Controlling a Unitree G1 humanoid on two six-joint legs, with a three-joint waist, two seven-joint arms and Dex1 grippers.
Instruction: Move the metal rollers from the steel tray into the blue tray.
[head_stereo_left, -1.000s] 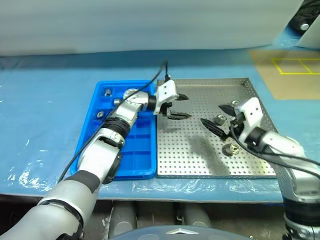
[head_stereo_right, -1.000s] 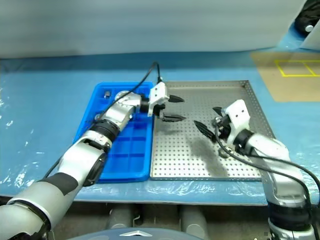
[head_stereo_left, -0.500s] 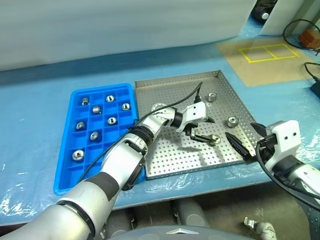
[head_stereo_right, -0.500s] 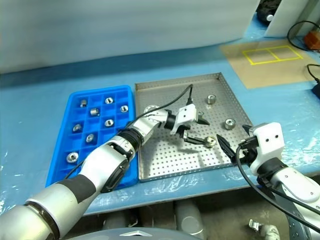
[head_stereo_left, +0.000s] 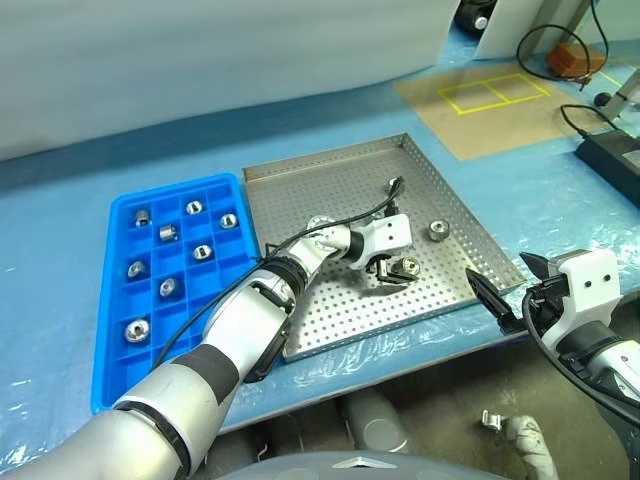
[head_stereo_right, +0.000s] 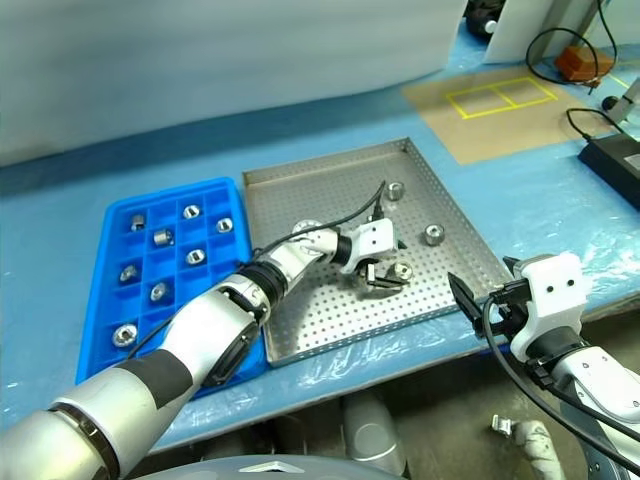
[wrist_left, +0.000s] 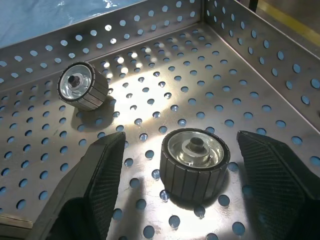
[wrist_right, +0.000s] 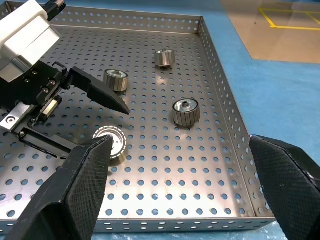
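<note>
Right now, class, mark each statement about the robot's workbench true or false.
1. The left gripper has its fingers on either side of a roller in the steel tray. True.
2. The right gripper holds a roller. False: it is open and empty, off the tray's near right corner.
3. The blue tray is empty. False: eight metal rollers sit in its compartments.
4. The blue tray lies on the robot's left of the steel tray. True.
</note>
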